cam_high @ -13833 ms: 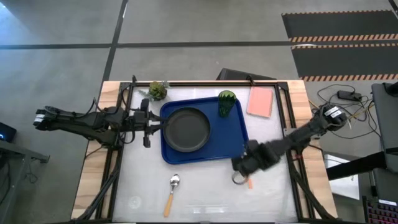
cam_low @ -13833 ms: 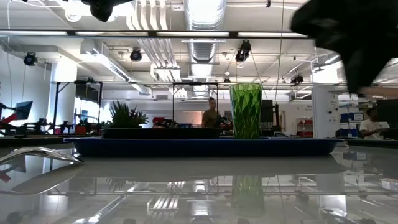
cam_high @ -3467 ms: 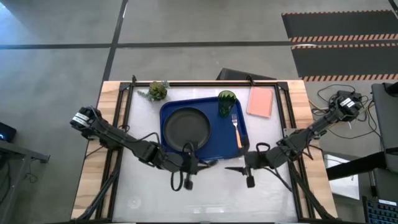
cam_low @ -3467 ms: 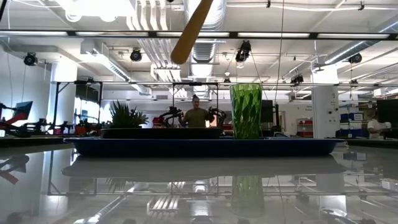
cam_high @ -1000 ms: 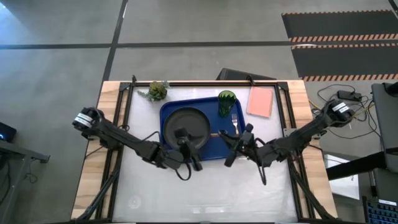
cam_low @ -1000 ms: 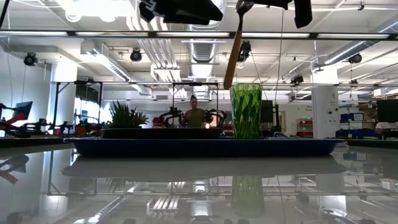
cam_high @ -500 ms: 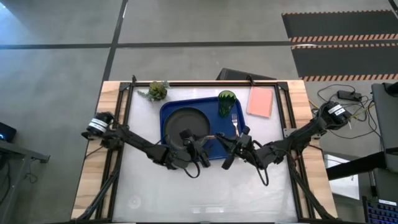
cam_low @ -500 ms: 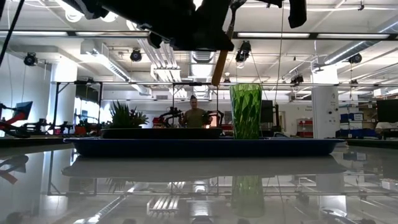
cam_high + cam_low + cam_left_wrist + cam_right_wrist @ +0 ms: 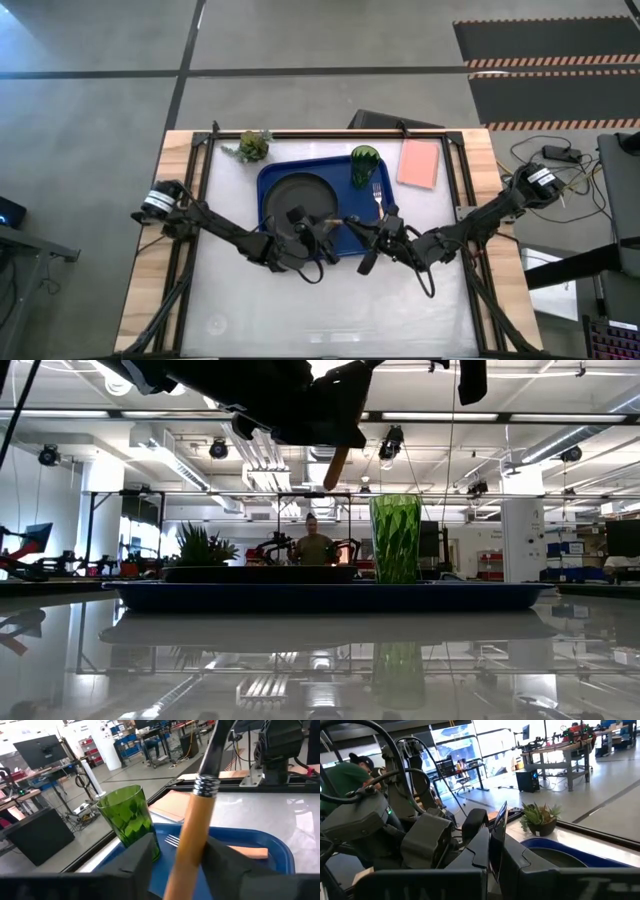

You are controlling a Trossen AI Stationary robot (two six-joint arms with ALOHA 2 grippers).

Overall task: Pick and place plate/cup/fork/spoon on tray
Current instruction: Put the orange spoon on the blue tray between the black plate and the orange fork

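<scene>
Two grippers meet in the air over the near edge of the large dark blue rectangular plastic tray [image 9: 264, 236], both on one item: the small spoon with a silver bowl and slim orange wooden handle [image 9: 192, 830].

Right gripper [image 9: 496, 840]: pressed together on the spoon's metal bowl end, which shows edge-on between its pads. It comes in from the tray's right side.

Left gripper [image 9: 180, 840]: comes in from the tray's left side, and the orange handle runs straight through it. Can't tell whether it is actually pinching the handle or just sitting around it.

Spoon is off the tray surface. In the low view the handle tip hangs well above the tray lip, tilted.

On the tray, further in:
- round matte black plate with raised rim [image 9: 285, 195], left half of the tray, lying flat; the left arm crosses its near edge
- small fork with silver tines and orange handle [image 9: 378, 200], right side of the tray, tines pointing to the far edge
- small translucent green glass tumbler [image 9: 363, 165], upright at the tray's far right corner, just beyond the fork tines

Beyond the tray, off it:
- small green leafy plant [image 9: 252, 146], by the far left corner
- flat pink rectangle [image 9: 418, 164], to the right of the far right corner
</scene>
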